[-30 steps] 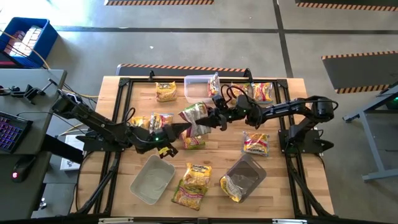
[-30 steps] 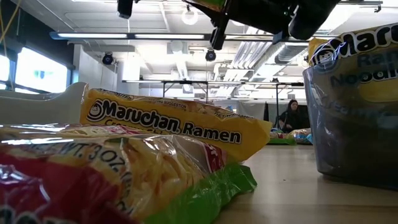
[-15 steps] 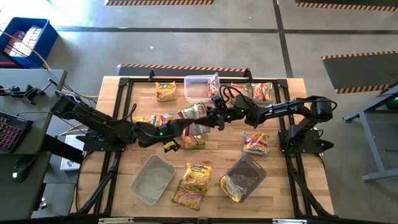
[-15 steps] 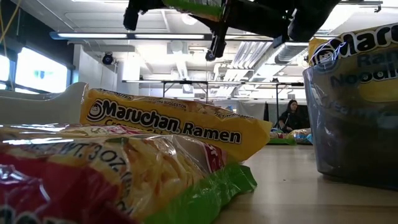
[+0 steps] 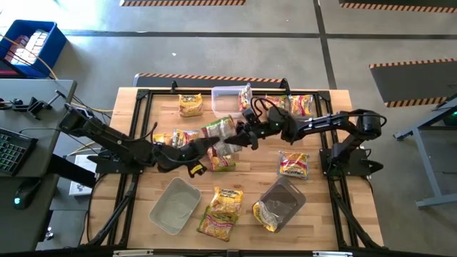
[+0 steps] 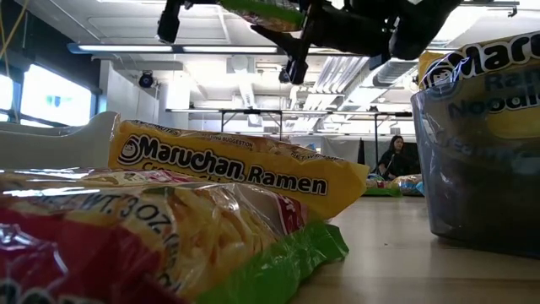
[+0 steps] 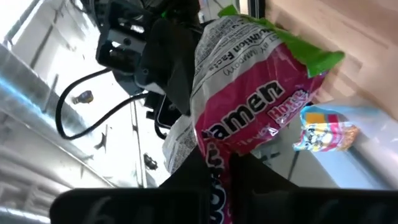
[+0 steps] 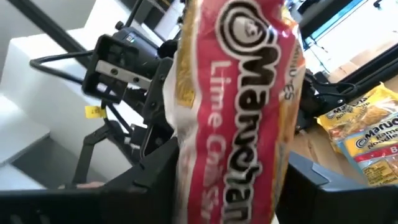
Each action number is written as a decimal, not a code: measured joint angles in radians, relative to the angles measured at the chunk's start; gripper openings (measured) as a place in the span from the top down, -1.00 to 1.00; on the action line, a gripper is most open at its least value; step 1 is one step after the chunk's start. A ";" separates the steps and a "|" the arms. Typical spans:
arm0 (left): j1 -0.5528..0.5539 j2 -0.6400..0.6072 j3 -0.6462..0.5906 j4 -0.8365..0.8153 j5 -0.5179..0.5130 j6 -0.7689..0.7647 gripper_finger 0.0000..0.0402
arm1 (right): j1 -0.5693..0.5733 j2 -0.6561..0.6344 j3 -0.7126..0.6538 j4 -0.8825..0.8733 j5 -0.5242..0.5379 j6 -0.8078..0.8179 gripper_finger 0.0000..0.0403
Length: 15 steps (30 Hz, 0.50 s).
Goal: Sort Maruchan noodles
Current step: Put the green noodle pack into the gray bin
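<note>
Pink-red Maruchan noodle packet (image 5: 220, 130) pinched in the closed left gripper (image 5: 208, 142), right gripper (image 5: 243, 135) parted around it.

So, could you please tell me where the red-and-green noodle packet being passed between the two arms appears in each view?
High view: the red-and-green packet sits mid-table, between the left end effector and the right end effector.
Low view: only its green edge shows at the top.
Left wrist view: centre, pinched by the shut fingers.
Right wrist view: centre.
Shared landmark: the yellow packets on the table.
</note>
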 joint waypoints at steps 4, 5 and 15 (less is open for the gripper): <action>-0.015 0.000 0.000 -0.027 -0.020 -0.107 0.98 | -0.039 -0.023 0.000 -0.019 -0.045 -0.057 0.03; -0.015 0.000 0.000 -0.036 -0.023 -0.135 0.98 | -0.048 -0.031 0.000 -0.027 -0.052 -0.077 0.03; -0.017 -0.005 0.000 -0.133 -0.024 -0.424 0.98 | -0.126 -0.298 0.000 -0.519 0.083 -0.554 0.23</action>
